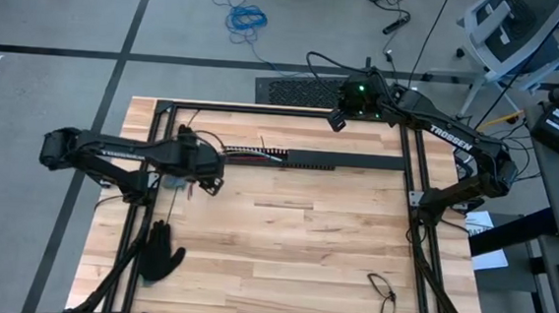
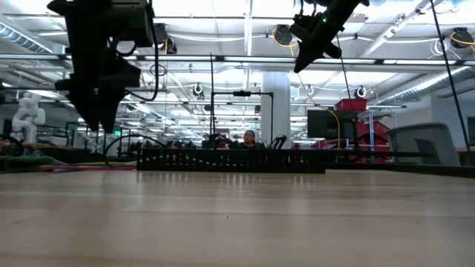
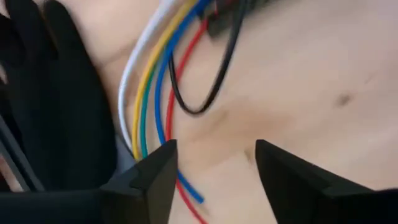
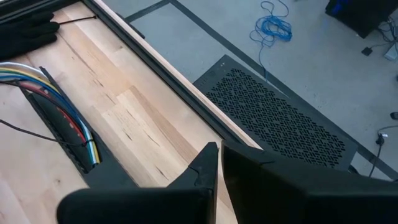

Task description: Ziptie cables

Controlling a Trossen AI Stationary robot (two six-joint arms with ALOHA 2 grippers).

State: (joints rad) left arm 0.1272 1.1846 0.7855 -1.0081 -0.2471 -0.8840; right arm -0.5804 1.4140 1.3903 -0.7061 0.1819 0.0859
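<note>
The cables (image 3: 149, 81), white, yellow, green, blue and red, lie side by side on the wooden table. Their far part rests in a black slotted bar (image 1: 348, 161), as the right wrist view shows (image 4: 59, 106). A thin black strip, seemingly a ziptie (image 3: 208, 93), curves in a loop beside them. My left gripper (image 3: 214, 177) hovers open just above the cables' loose ends (image 1: 207, 179), pointing steeply down; one finger stands over the red and blue wires. My right gripper (image 4: 219, 163) is shut and raised over the table's far edge (image 1: 336, 121).
One black glove (image 1: 161, 252) lies near the table's front left. Another glove (image 3: 56, 93) lies close beside the cables. A small dark wire loop (image 1: 381, 285) sits at the front right. Black frame rails (image 1: 417, 186) border the table.
</note>
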